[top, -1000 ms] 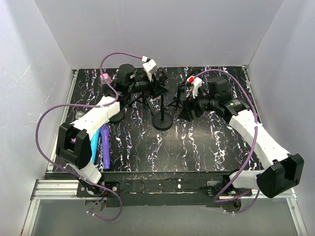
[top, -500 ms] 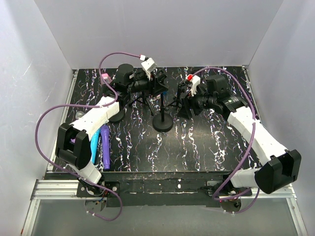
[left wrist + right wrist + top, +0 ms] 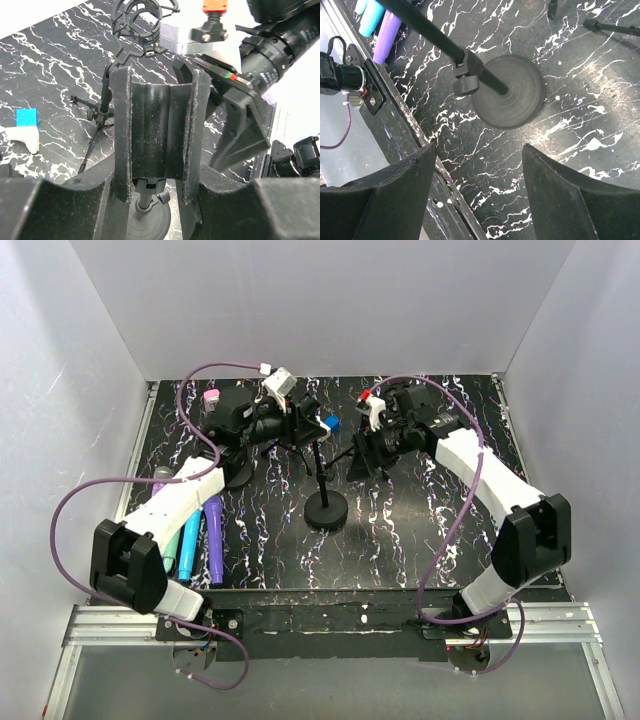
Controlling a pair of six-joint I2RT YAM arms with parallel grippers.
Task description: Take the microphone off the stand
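Note:
The stand is a black pole on a round base near the middle of the marbled table. Its base and pole clamp fill the right wrist view. At the stand's head, an empty black microphone clip sits between the left fingers. My left gripper is shut on it, with the stand's grey swivel joint showing just below. My right gripper hangs open, right of the pole and above the table, with nothing between its fingers.
Purple, cyan and teal microphones lie at the left. A tripod stand with a wire shock mount stands behind, and another round base sits under the left arm. A small blue-and-white block shows beside the left gripper.
The left jaws closed on the empty microphone clip. The left arm swung left and the stand's base slid toward the near edge. The right arm reached farther in toward the stand.

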